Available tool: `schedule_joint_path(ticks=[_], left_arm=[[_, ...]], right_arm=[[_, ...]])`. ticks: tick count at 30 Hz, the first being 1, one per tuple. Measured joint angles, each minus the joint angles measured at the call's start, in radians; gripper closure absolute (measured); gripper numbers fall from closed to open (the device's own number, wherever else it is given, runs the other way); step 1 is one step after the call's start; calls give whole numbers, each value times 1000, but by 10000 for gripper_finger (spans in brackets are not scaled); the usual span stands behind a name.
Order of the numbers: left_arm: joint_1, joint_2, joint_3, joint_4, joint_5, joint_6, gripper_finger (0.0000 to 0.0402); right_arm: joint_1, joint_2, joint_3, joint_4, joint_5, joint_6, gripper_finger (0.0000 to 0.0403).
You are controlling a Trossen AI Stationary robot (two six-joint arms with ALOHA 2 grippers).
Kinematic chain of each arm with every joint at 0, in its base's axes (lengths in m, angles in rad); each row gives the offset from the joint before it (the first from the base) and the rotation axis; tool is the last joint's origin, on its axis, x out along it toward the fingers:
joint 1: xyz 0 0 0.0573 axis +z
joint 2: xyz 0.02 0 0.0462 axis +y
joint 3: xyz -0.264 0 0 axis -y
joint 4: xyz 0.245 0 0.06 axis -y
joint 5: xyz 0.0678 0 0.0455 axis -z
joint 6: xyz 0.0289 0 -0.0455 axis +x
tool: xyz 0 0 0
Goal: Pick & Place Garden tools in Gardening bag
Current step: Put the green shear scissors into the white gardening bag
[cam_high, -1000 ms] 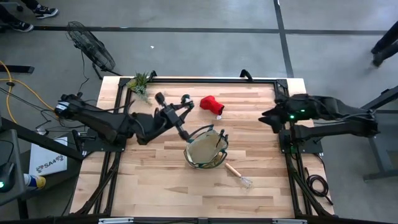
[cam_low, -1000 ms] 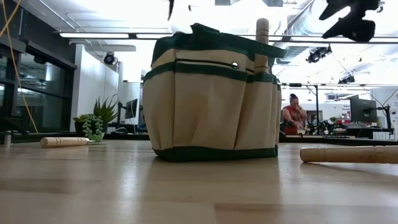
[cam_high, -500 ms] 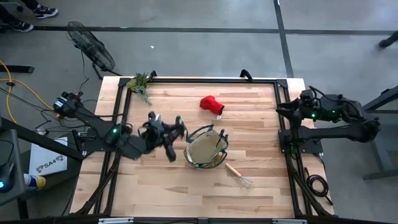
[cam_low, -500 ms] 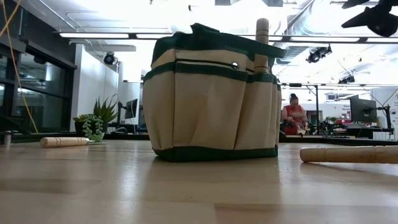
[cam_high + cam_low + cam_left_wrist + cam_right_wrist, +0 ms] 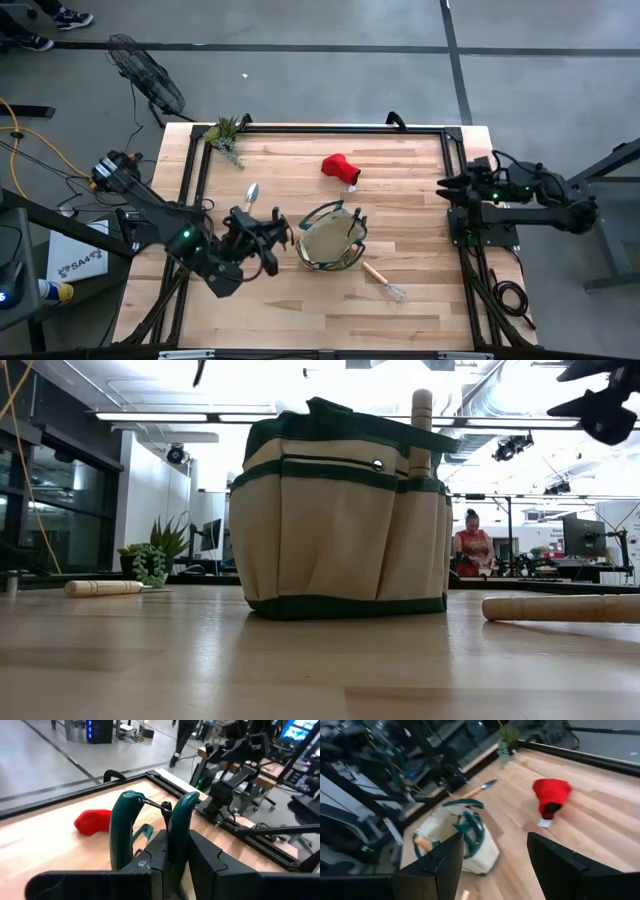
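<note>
Bag [image 5: 331, 238] stands mid-surface with one wooden handle [image 5: 421, 430] already inside. Left jaws [image 5: 155, 827], beside the bag, are clamped on a pruner [image 5: 125, 822]; right jaws [image 5: 492, 865] wait open at the surface edge. Glove [image 5: 341, 168], trowel [image 5: 250, 195] and rake [image 5: 384, 281] lie around the bag, still unpacked.

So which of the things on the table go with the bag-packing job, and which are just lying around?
Part of the job:
- gardening bag
- green-handled pruners held in the shut left gripper
- silver trowel
- wire rake
- red glove

Just lying about:
- leafy plant sprig
- fan on the floor off the table
</note>
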Motion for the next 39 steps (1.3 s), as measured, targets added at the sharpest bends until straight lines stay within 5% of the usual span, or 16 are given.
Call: schedule_joint_path(ticks=[19,32,39], left_arm=[[-23,184,-101,132,-48,-56,358],[-23,206,-102,283,-59,136,358],[6,250,-102,560,101,309,358]], right_arm=[[0,-72,-63,84,-28,56,192],[0,-71,-62,86,-28,56,192],[0,-71,-62,82,-28,51,192]])
